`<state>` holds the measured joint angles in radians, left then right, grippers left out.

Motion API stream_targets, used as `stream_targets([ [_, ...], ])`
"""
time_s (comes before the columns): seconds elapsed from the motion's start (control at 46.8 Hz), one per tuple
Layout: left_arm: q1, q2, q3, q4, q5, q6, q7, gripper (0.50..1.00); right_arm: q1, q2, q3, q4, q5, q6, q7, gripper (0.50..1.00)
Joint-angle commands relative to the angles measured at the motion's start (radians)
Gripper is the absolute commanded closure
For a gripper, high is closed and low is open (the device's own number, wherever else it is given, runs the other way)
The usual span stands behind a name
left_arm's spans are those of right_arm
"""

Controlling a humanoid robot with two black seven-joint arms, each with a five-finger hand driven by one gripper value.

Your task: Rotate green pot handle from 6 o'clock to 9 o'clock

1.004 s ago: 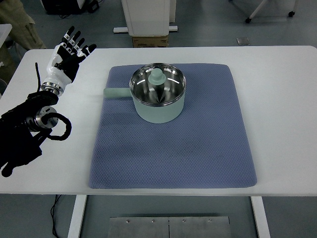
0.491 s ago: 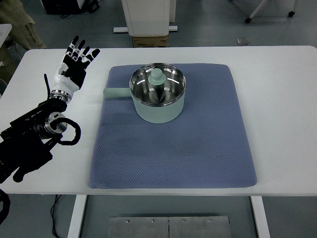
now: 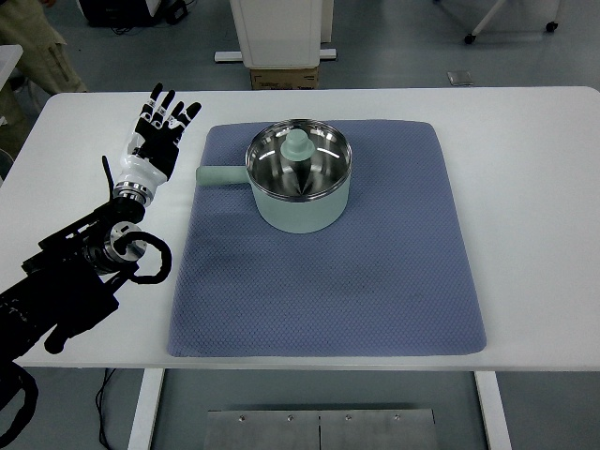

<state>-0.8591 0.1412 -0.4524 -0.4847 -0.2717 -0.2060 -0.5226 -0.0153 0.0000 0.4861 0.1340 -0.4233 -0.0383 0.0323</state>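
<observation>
Top view: left robot hand spread, empty, just beside pot handle.

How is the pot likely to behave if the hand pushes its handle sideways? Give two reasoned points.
The pot would probably pivot rather than tip: it looks squat, with a broad base flat on the mat. The textured mat may grip it, so it might drag. Its glass lid sits loose-looking and could rattle. The left hand is open, beside the handle.
</observation>
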Motion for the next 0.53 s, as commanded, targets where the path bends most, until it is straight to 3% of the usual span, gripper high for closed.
stream_targets([
  [0.0,0.0,-0.011,0.0,0.0,0.0,0.0,-0.001,0.5,0.0,0.0,0.0,-0.001,0.0,0.0,0.001,0.5],
  [0.513,0.002,-0.028,-0.006,0.0,0.0,-0.001,-0.001,0.5,0.001,0.0,-0.001,-0.002,0.0,0.0,0.0,0.5],
])
